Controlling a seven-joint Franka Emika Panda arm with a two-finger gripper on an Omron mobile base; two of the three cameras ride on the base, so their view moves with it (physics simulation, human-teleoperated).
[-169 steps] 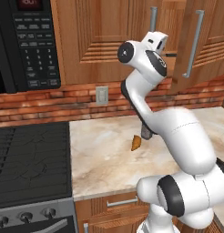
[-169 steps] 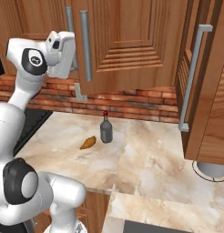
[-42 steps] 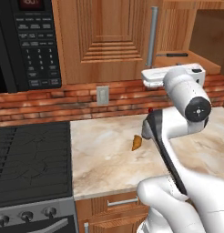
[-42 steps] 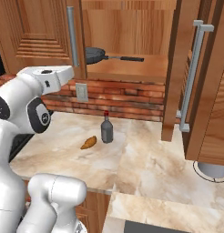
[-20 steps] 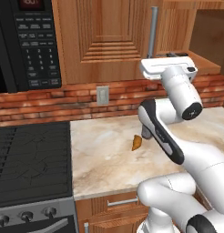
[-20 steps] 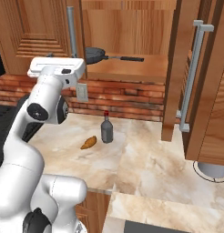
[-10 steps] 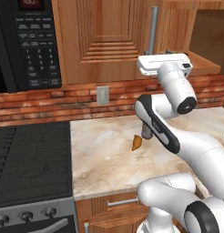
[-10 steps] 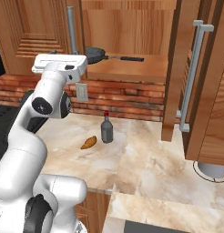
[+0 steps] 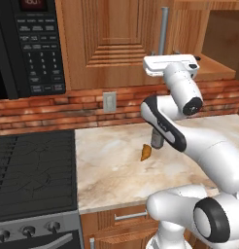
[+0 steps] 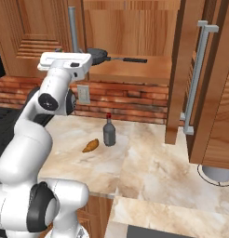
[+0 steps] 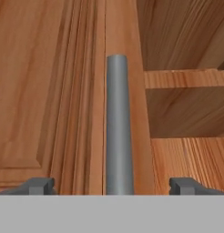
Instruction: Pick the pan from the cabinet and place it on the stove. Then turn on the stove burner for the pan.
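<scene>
While claw (image 11: 112,185) gapes, bar handle (image 11: 119,132) centred, untouched.

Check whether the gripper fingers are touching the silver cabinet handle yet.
Apart. In the hand view the handle runs up midway between the two fingertips, with bare wood showing on both sides of the bar; the jaws stand wide.

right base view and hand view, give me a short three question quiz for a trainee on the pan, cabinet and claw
1. True or false: the round dark grey frying pan lies on the black gas stove.
2. What stands between the open claw's fingertips in the hand view: A) the pan's handle, B) the long silver bar handle of the closed reddish-brown wooden cabinet door?
3. What stands beside the small dark bottle on the marble counter?

Key: 1 false, it lies on the open cabinet's shelf. 2 B. 3 a small orange-brown food item.
</scene>
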